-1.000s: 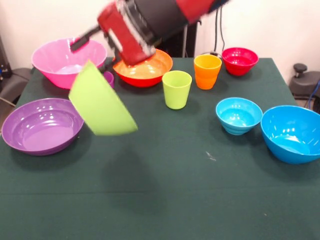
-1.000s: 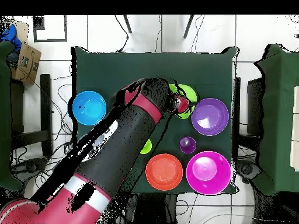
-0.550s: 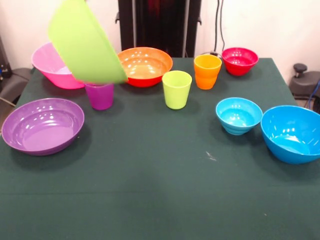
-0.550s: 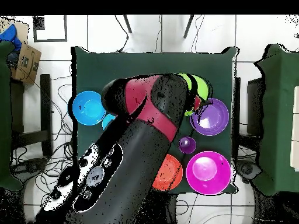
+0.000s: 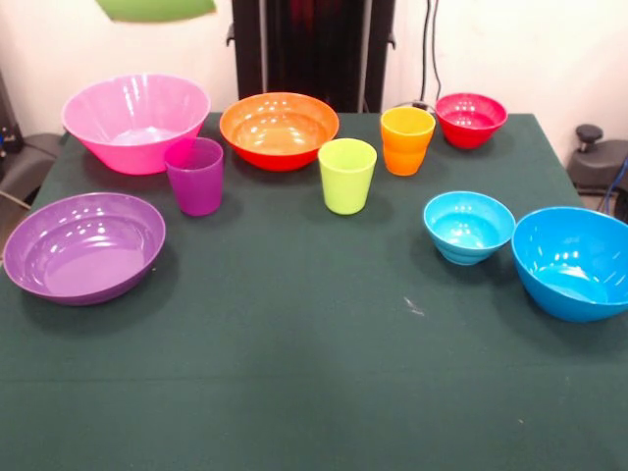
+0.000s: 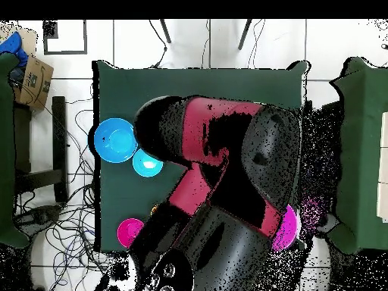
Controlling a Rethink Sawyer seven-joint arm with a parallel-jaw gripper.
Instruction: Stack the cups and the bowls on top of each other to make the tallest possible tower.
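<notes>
Green cloth [image 5: 314, 373] covers the table, carrying cups and bowls. Only the lime bowl's [image 5: 155, 9] edge shows, up high. The arm [image 6: 220, 174] holds the lime bowl in its gripper.

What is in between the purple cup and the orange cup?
The lime green plastic cup stands between the purple plastic cup and the orange plastic cup, a bit nearer the camera. The front view shows this; in the overhead view the arm covers them.
</notes>
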